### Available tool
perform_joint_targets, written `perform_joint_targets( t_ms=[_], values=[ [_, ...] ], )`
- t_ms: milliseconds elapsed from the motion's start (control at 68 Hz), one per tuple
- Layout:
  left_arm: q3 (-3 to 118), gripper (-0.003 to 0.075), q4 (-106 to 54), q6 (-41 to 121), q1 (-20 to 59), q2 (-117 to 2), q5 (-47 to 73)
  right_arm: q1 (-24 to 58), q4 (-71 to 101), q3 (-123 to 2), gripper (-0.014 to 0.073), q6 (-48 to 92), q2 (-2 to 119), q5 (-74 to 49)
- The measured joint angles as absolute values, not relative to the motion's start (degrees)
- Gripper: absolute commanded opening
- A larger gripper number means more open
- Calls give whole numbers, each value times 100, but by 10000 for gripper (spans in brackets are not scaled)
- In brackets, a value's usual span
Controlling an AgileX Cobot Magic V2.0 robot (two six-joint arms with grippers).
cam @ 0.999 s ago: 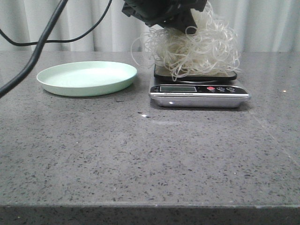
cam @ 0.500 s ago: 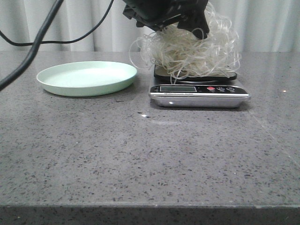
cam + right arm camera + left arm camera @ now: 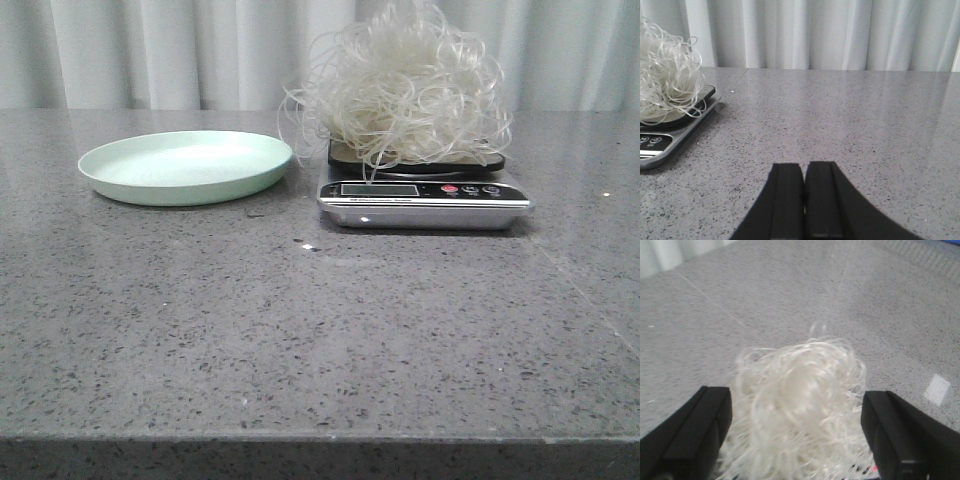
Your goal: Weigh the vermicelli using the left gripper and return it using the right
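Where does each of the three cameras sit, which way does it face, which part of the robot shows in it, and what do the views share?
Front view: low at the table's near edge, facing forward at the plate, the scale and the vermicelli; no robot part shows.
Left wrist view: above the vermicelli, looking down; the open left tool straddles it.
Right wrist view: low over the table, facing the curtain; the shut right tool shows.
Shared: all three show the vermicelli; front and right wrist also the scale.
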State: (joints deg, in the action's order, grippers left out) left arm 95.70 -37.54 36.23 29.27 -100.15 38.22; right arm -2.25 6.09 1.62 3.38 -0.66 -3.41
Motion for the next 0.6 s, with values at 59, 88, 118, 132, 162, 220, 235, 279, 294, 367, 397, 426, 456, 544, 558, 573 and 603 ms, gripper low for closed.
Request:
perform_joint_targets(
  t_ms=[59, 88, 118, 132, 162, 220, 235, 279, 294, 367, 397, 426, 456, 544, 558, 573, 603],
  values=[
    [9570, 528, -3714, 3533, 2752, -9876, 4011, -225, 609, 162, 150, 338, -66, -341],
    [9570, 511, -3693, 3456, 2659, -9799, 4084, -225, 609, 162, 150, 338, -66, -341],
    [9547, 502, -3645, 3404, 2563, -9721, 4153, -225, 609, 162, 150, 338, -66, -341],
    [9547, 499, -3645, 3404, 2563, -9721, 4153, -225, 609, 162, 150, 338, -66, -341],
    [9503, 487, -3600, 3339, 2462, -9634, 4203, -225, 609, 162, 150, 338, -66, -341],
    [9374, 465, -3509, 3233, 2263, -9445, 4284, -225, 609, 162, 150, 338, -66, -341],
    [9282, 460, -3481, 3195, 2164, -9342, 4309, -225, 609, 162, 150, 338, -66, -341],
    [9144, 452, -3450, 3183, 2039, -9201, 4319, -225, 609, 162, 150, 338, -66, -341],
    [9080, 447, -3425, 3166, 1989, -9112, 4319, -225, 609, 162, 150, 338, -66, -341],
    [8767, 425, -3395, 3144, 1752, -8859, 4319, -225, 609, 162, 150, 338, -66, -341],
    [8614, 407, -3381, 3118, 1646, -8722, 4319, -225, 609, 162, 150, 338, -66, -341],
    [8414, 390, -3368, 3120, 1514, -8543, 4298, -225, 609, 162, 150, 338, -66, -341],
    [8290, 370, -3341, 3120, 1435, -8436, 4272, -225, 609, 162, 150, 338, -66, -341],
    [7798, 298, -3179, 3106, 1156, -7980, 4117, -225, 609, 162, 150, 338, -66, -341],
    [7718, 279, -3141, 3106, 1116, -7866, 4093, -225, 609, 162, 150, 338, -66, -341],
    [7640, 265, -3101, 3106, 1061, -7788, 4081, -225, 609, 162, 150, 338, -66, -341],
    [7448, 230, -2972, 3106, 983, -7594, 4032, -225, 609, 162, 150, 338, -66, -341]
  ],
)
